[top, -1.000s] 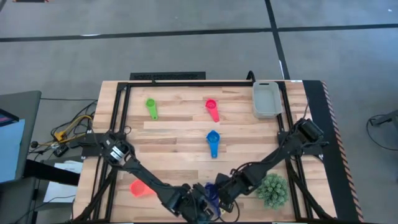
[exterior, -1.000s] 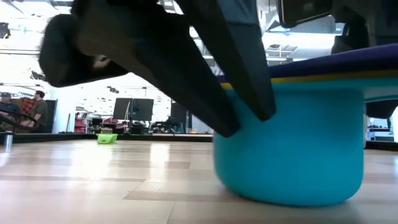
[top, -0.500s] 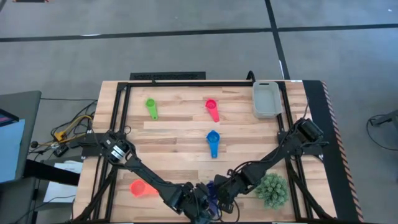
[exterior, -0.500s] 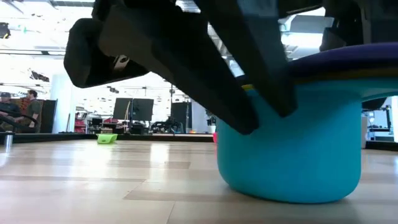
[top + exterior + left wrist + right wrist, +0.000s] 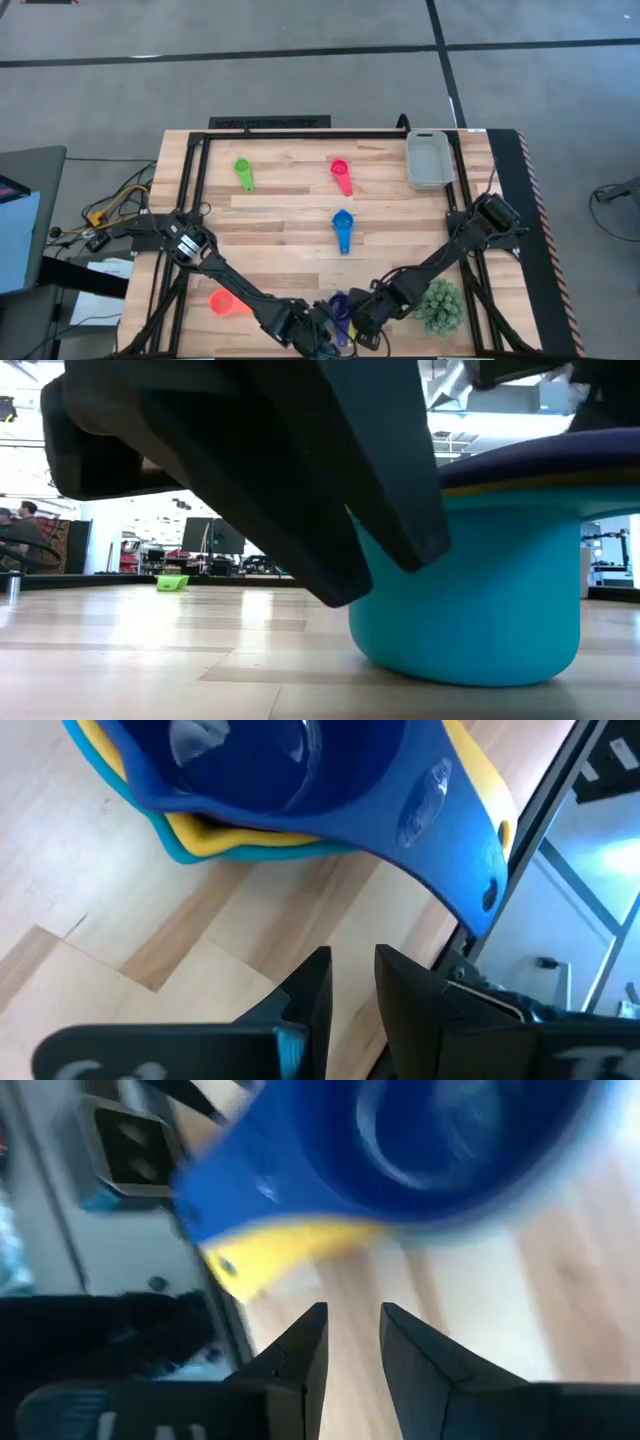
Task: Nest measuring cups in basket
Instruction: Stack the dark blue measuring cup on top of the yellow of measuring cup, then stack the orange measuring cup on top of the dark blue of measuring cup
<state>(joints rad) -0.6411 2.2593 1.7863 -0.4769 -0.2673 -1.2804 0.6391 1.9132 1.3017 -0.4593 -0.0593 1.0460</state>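
A nested stack of measuring cups [image 5: 338, 308] stands by its light blue bottom cup [image 5: 470, 600] at the table's near edge, with a yellow cup and a navy cup [image 5: 300, 780] inside it. My left gripper [image 5: 325, 335] [image 5: 352, 960] sits just left of the stack and my right gripper [image 5: 358, 325] [image 5: 352, 1315] just right of it. Each is open by a narrow gap and points at the stack without touching it. The green [image 5: 243, 172], pink-red [image 5: 341, 175], blue [image 5: 342, 228] and orange [image 5: 225, 302] cups lie singly on the table. The grey basket [image 5: 428, 160] sits at the far right.
A spiky green plant [image 5: 440, 305] stands close to the right of my right arm. A black metal frame [image 5: 300, 133] runs around the tabletop. Bare wood lies between the stack and the blue cup. People and monitors show far off in the room behind the table [image 5: 40, 530].
My right gripper has shifted slightly toward the table's near edge, leaving the navy cup less covered in the high view. My left gripper has shifted slightly beside the stack. The stack has stayed where it was.
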